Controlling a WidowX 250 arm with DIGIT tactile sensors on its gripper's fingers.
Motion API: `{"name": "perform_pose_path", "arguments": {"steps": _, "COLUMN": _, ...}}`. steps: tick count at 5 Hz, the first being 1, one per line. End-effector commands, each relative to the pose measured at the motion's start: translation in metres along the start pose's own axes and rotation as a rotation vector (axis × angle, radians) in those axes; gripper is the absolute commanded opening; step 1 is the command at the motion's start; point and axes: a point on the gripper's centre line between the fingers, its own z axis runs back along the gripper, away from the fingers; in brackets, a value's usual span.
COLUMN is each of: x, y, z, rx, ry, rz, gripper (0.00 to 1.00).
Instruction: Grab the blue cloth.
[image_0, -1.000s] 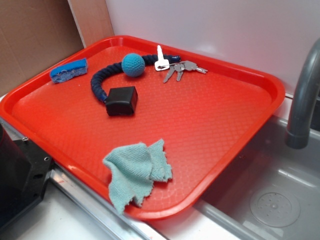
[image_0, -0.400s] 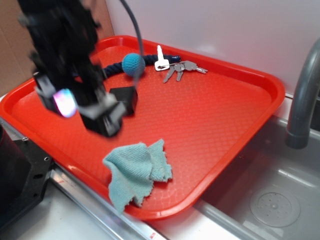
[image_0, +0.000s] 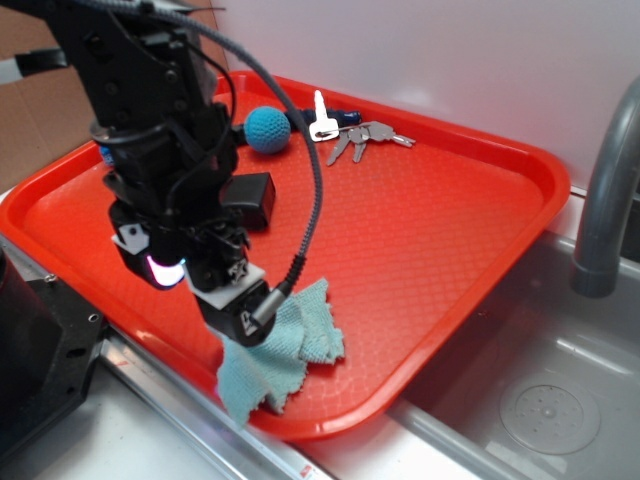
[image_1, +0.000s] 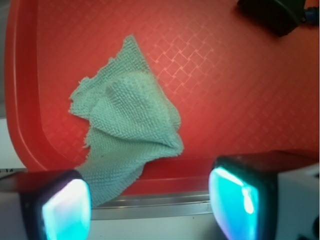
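Observation:
The blue cloth (image_0: 304, 330) (image_1: 129, 117) is a pale teal knitted rag, crumpled at the near edge of the red tray (image_0: 420, 230), with one corner draped over the rim. My gripper (image_0: 205, 292) (image_1: 152, 205) hangs just above the cloth's left part and hides some of it in the exterior view. It is open. In the wrist view the two glowing fingertips (image_1: 66, 210) stand wide apart with nothing between them. The cloth lies just beyond them, nearer the left finger.
On the tray sit a black box (image_0: 252, 197) (image_1: 272, 15), a teal crochet ball (image_0: 267, 130) and a bunch of keys (image_0: 355, 135). A grey faucet (image_0: 605, 190) and a metal sink (image_0: 540, 400) lie to the right. A metal rail runs along the tray's near edge.
The arm entered from the upper left and came down toward the tray's front edge, ending over the cloth. The cloth and the other objects have not moved.

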Motion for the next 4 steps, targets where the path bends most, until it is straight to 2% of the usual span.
{"name": "perform_pose_path", "arguments": {"steps": 1, "x": 0.0, "y": -0.002, "z": 0.002, "rx": -0.01, "ry": -0.011, "rz": -0.007, "gripper": 1.0}}
{"name": "perform_pose_path", "arguments": {"steps": 2, "x": 0.002, "y": -0.003, "z": -0.026, "rx": -0.042, "ry": -0.015, "rz": -0.025, "gripper": 1.0}}
{"name": "perform_pose_path", "arguments": {"steps": 3, "x": 0.015, "y": -0.015, "z": -0.048, "rx": -0.004, "ry": 0.032, "rz": -0.026, "gripper": 1.0}}
{"name": "perform_pose_path", "arguments": {"steps": 4, "x": 0.014, "y": -0.021, "z": -0.063, "rx": 0.033, "ry": 0.064, "rz": -0.031, "gripper": 1.0}}
